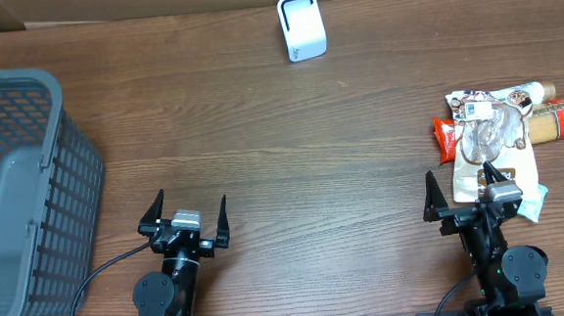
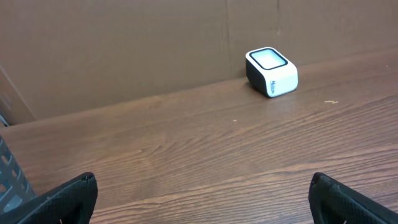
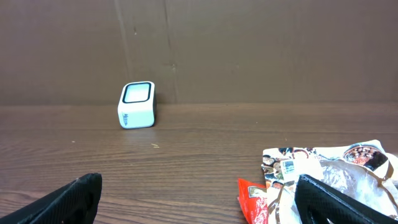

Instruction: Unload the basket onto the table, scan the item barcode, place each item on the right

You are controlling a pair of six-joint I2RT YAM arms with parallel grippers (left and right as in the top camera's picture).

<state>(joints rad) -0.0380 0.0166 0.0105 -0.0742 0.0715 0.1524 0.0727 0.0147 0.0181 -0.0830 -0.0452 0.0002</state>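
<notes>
From overhead, where does my item lie? (operator)

At the right edge of the table (image 1: 264, 179): a heap of snack packets (image 1: 491, 130), with a clear wrapper on top and a red packet poking out at the left. Your right gripper (image 1: 458, 184) stands spread wide at the heap's near end and holds nothing. One fingertip overlaps the brown packet, and I cannot tell whether it touches. Your left gripper (image 1: 190, 205) is just as wide and empty, well apart from the heap, near the grey basket (image 1: 65, 220). The white scanner (image 1: 301, 26) sits at the far edge. (spotter)

And the left wrist view? (operator)

Bare wood, the grey basket's edge and the scanner, its window facing up, beyond your spread fingers (image 2: 62, 199). (spotter)

Right wrist? (operator)

The heap lies low on the right, half behind one of your fingers (image 3: 339, 199). I judge these packets light, thin, crinkly and slippery; they will likely sag and slide over each other. Take one by a sealed edge with a flat pinch, not by the puffed middle. I can see a barcode on the upper side, so expect to turn the packet before the window. (spotter)
</notes>
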